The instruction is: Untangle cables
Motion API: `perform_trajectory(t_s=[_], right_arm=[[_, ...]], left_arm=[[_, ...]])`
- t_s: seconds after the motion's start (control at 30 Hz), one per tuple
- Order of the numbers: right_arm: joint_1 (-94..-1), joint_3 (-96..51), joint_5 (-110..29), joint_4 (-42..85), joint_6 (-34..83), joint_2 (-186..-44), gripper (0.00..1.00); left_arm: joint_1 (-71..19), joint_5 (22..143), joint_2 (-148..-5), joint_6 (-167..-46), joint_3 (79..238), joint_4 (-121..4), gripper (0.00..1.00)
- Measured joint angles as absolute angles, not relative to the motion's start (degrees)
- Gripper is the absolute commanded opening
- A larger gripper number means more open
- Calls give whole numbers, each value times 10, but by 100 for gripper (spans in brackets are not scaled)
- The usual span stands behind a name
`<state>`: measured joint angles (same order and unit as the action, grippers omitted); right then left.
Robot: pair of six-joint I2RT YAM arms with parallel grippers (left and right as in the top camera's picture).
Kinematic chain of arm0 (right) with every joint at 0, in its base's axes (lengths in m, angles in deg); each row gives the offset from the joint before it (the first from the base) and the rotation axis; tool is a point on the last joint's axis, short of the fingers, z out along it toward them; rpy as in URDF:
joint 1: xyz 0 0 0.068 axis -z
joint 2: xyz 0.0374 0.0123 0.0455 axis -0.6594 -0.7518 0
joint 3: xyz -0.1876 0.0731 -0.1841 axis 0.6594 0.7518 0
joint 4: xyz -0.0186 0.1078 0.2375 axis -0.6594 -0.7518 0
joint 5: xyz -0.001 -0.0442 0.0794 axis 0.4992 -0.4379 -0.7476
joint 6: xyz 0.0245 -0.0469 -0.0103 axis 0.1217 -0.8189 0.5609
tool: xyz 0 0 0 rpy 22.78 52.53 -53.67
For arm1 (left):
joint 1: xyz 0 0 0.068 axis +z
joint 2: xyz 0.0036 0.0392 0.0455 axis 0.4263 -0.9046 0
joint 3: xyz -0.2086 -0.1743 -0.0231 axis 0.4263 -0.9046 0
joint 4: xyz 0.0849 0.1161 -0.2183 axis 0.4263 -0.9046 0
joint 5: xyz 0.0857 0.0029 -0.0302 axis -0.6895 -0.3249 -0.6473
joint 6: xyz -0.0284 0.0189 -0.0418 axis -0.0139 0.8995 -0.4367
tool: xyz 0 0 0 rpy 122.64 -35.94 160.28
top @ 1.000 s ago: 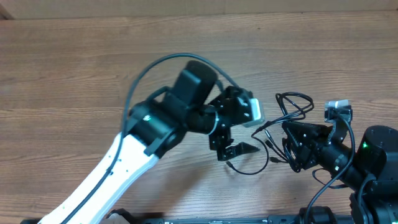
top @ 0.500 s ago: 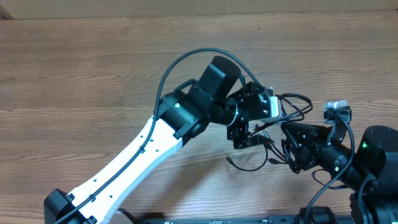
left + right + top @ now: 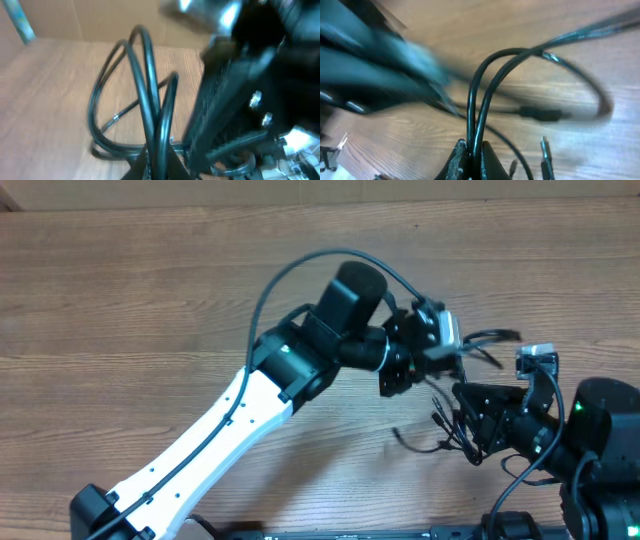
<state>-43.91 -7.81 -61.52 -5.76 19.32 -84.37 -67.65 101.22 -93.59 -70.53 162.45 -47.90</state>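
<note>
Cables (image 3: pixel 440 445) are bunched at the right of the overhead frame above a wooden table (image 3: pixel 120 300), between the left gripper (image 3: pixel 420 368) and the right gripper (image 3: pixel 462 398). In the wrist views each claw is seen clenched on black strands. Bare wood fills the upper left, up to a cardboard wall (image 3: pixel 300 190) at the top edge.

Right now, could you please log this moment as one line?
left tool: shut on cables | right tool: shut on cables | cables: tangled loops spanning both tools | untangling: not done
</note>
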Motion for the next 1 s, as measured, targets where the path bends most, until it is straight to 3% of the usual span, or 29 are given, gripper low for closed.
perform_trajectory(t_s=[0.27, 0.6, 0.7, 0.83, 1.0], right_arm=[[-439, -78, -647, -106, 174, -856, 4], [-439, -78, -726, -126, 144, -856, 4], [-439, -78, -741, -126, 140, -856, 4], [-439, -78, -765, -126, 135, -856, 4], [-439, -78, -771, -122, 134, -856, 4]], left_arm=[[-614, 990, -915, -811, 1625, -418, 4], [-572, 783, -915, -894, 1625, -436, 4], [-572, 751, -924, -897, 1625, -455, 13], [-572, 714, -958, -899, 1625, -494, 4], [-571, 707, -1013, -899, 1625, -537, 6]])
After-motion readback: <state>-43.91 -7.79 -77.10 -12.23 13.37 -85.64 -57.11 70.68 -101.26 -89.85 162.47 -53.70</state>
